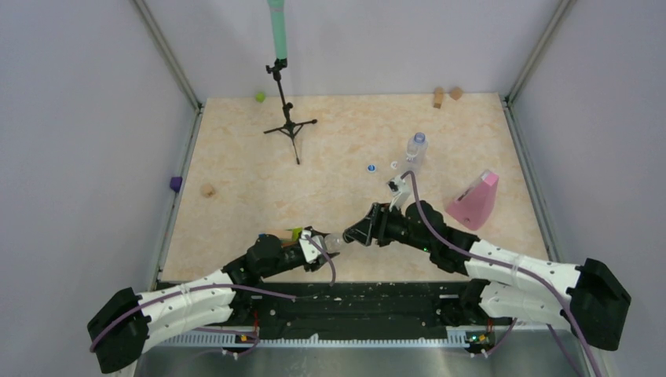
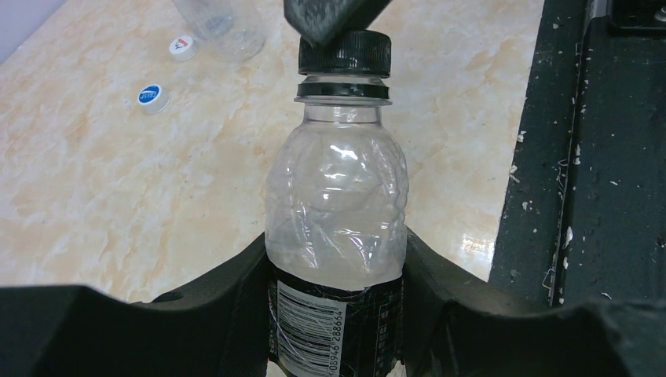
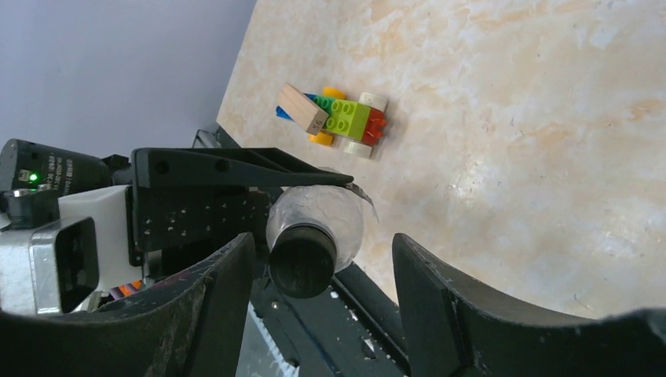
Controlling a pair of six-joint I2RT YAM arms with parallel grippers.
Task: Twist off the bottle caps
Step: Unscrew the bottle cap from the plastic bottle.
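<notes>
A clear bottle point(image 2: 336, 196) with a dark barcode label is held level over the table's near edge, with my left gripper point(image 2: 336, 251) shut on its body. Its black cap point(image 2: 344, 53) sits on the neck. My right gripper point(image 3: 323, 243) is open, its fingers either side of that cap point(image 3: 302, 263), and the left finger is the closer one. In the top view the two grippers point(image 1: 320, 242) point(image 1: 349, 234) meet nose to nose. A second clear bottle point(image 1: 415, 149) stands upright further back. A loose blue cap point(image 1: 371, 166) and a loose white cap point(image 1: 394, 165) lie beside it.
A pink wedge point(image 1: 473, 202) stands beyond my right arm. A tripod stand point(image 1: 289, 126) is at the back left. A toy of coloured bricks point(image 3: 338, 118) lies by my left gripper. Small blocks lie at the table's edges: green point(image 1: 259, 96), purple point(image 1: 175, 184), tan point(image 1: 207, 190).
</notes>
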